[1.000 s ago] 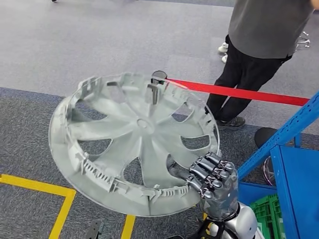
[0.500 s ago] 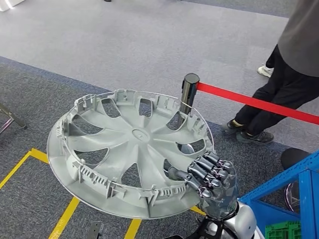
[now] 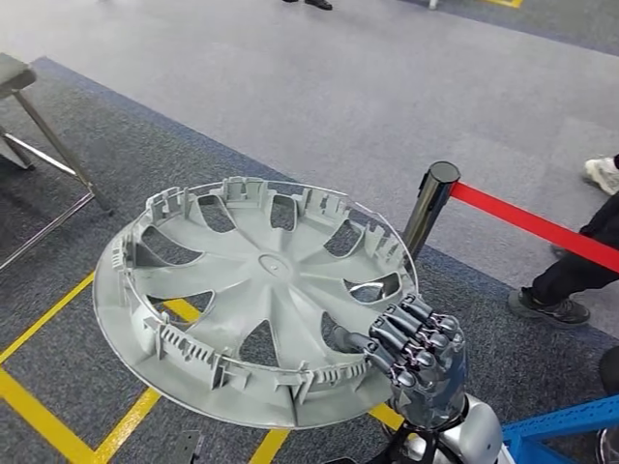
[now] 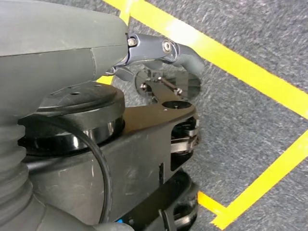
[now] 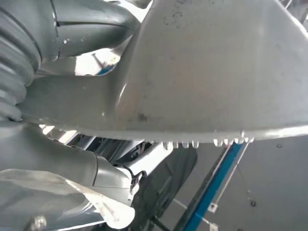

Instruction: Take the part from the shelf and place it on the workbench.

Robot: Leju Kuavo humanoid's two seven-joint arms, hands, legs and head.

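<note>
The floor point(image 3: 307, 87) is spreading across the head view, grey carpet crossed by yellow lines point(image 3: 44, 319) at 8 o'clock. The wheel cover point(image 3: 248, 290), a silver disc with spoke openings, is lying nearly flat in the air above that floor, its ribbed inner side facing up, filling the middle. The right hand point(image 3: 420, 362) is gripping its rim at 4 o'clock, dark fingers point(image 3: 397, 333) curling over the edge and pressing together on the cover's inner face; in the right wrist view the cover point(image 5: 218, 72) is sitting just beside the camera. A red belt point(image 3: 540, 227) is running from a black post point(image 3: 430, 203) toward 3 o'clock, past a person's shoe point(image 3: 547, 307). The left hand point(image 4: 160, 48) is hanging over the lined carpet; I cannot tell how its fingers are lying.
</note>
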